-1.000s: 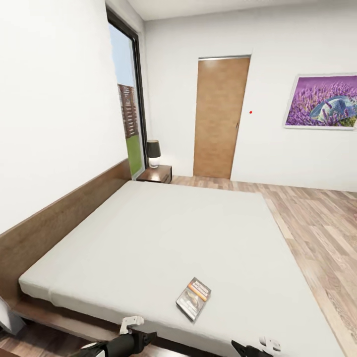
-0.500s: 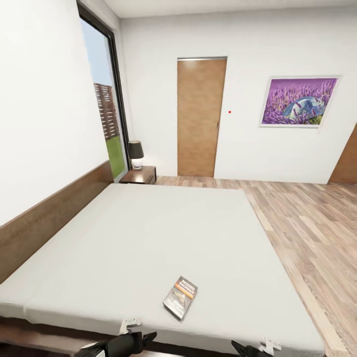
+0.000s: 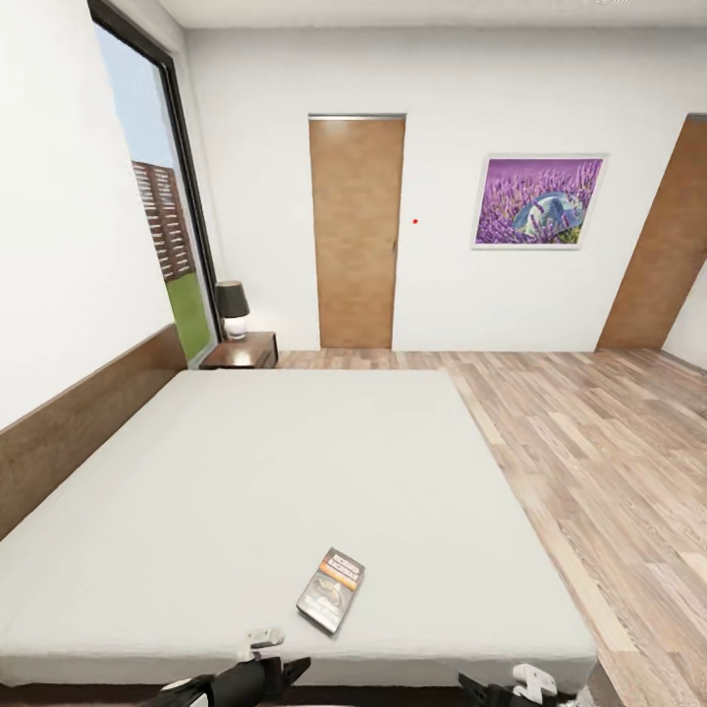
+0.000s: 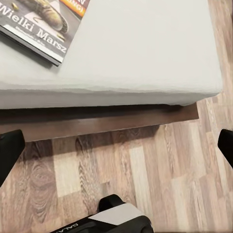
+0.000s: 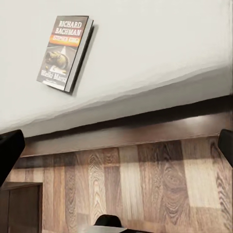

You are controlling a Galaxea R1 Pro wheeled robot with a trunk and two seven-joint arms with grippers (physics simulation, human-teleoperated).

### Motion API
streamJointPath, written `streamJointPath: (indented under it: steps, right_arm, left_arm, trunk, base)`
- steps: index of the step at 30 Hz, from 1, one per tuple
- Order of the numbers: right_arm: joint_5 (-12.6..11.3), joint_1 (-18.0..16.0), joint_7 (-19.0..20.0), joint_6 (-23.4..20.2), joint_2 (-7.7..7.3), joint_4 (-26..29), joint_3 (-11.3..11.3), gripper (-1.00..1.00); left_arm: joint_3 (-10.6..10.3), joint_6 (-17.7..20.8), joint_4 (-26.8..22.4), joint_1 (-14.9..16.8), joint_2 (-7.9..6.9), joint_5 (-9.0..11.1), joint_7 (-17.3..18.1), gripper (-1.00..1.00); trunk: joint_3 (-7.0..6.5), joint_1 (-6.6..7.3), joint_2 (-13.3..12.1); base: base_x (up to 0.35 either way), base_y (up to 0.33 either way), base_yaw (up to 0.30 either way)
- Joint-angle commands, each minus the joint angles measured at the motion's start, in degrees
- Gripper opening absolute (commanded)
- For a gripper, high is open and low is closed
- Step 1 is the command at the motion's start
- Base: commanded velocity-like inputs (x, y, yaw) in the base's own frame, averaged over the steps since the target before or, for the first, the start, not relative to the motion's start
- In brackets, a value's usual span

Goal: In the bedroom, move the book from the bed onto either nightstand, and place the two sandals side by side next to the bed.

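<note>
The book [image 3: 331,589] lies flat on the off-white mattress of the bed [image 3: 295,462], close to its near edge. Its dark cover with an orange band reads "Richard Bachman" in the right wrist view [image 5: 65,51], and its corner also appears in the left wrist view [image 4: 43,24]. One nightstand [image 3: 243,349] stands at the bed's far corner beside the window. My left gripper [image 4: 116,150] and right gripper [image 5: 116,148] are both open and empty, hanging over the plank floor just short of the bed frame [image 4: 97,121]. The two sandals are out of view.
A dark-shaded lamp [image 3: 233,306] stands on the nightstand. Brown doors [image 3: 356,231] are in the far wall and at the right [image 3: 668,255], with a purple picture [image 3: 538,201] between them. Wood floor [image 3: 609,442] runs right of the bed. A dark wooden piece [image 5: 19,208] stands low near my right gripper.
The whole head view has shifted left, so the camera has turned right; a second door now shows at the right. The book lies where it was and both arms hold their pose.
</note>
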State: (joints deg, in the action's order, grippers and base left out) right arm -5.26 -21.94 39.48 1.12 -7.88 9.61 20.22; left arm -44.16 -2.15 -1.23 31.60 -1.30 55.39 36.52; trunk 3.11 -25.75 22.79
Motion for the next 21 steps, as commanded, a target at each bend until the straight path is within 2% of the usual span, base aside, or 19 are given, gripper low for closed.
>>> streamJointPath:
  steps: [1, 12, 21]
  right_arm:
    - [-0.54, -0.08, 0.16, 0.11, -0.03, -0.12, -0.27, 1.0]
    - [-0.6, -0.07, 0.22, 0.11, -0.03, -0.12, -0.28, 1.0]
    - [-0.57, -0.09, 0.22, 0.11, -0.03, -0.12, -0.27, 1.0]
  left_arm:
    - [-0.48, -0.22, 0.0, 0.04, -0.02, 0.33, 0.13, 1.0]
    - [-0.48, -0.22, 0.0, 0.04, -0.02, 0.35, 0.13, 1.0]
    - [-0.48, -0.22, 0.0, 0.04, -0.02, 0.33, 0.13, 1.0]
  trunk:
    - [0.13, -0.03, 0.13]
    - [0.13, -0.03, 0.13]
    - [0.13, -0.03, 0.13]
  base:
    - [0.0, 0.0, -0.241]
    - [0.0, 0.0, -0.229]
    - [0.0, 0.0, -0.086]
